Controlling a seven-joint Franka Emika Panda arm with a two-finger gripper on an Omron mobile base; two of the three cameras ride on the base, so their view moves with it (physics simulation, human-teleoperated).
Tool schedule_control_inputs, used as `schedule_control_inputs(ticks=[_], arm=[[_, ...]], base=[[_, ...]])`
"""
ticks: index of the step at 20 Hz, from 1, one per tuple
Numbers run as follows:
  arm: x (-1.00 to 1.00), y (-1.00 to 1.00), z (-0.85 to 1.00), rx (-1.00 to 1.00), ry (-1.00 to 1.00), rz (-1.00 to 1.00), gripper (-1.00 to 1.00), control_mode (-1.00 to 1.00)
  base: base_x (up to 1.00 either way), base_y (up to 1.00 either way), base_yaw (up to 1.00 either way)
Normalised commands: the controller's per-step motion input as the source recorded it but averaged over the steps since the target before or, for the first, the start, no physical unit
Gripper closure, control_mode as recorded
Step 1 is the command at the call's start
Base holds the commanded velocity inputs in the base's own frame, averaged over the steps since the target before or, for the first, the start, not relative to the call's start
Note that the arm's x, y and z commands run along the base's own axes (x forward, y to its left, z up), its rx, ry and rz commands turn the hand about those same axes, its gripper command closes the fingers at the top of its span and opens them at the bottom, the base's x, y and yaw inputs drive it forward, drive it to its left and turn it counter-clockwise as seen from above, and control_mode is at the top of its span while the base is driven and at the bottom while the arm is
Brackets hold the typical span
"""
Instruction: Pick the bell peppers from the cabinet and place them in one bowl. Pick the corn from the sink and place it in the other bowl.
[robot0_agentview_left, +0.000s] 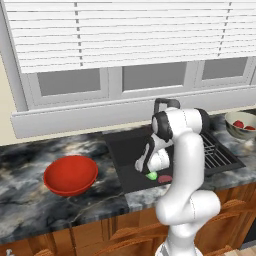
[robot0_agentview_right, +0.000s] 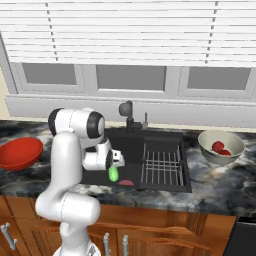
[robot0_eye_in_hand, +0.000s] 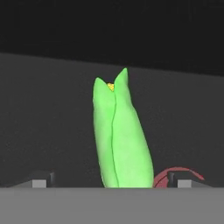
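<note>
Jaws spread wide either side of the corn (robot0_eye_in_hand: 118, 135), not gripping; gripper (robot0_eye_in_hand: 109, 183) low in the sink (robot0_agentview_right: 131, 145). Reddish disc (robot0_agentview_right: 126, 182) beside corn. Further off: red bowl (robot0_agentview_left: 70, 175) left, grey bowl (robot0_agentview_right: 221, 148) with bell peppers (robot0_agentview_right: 218, 146) right.

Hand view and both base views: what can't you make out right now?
- Corn's base: hand view, the gripper's edge at the bottom hides it.
- Claw in the left base view: the arm covers it.
- Reddish-pink disc: hand view, partly behind the corn and a fingertip.
</note>
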Motion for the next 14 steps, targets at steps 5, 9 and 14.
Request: schedule_control_inputs(ticks=[5, 9, 14], arm=[[0.09, 0.00, -0.23, 0.00, 0.00, 0.01, -1.00, -1.00], [0.14, 0.00, -0.34, 0.00, 0.00, 0.02, -1.00, -1.00], [0.08, 0.00, -0.22, 0.00, 0.00, 0.02, -1.00, -1.00]], base=[[0.00, 0.00, 0.00], [0.00, 0.00, 0.00], [0.00, 0.00, 0.00]])
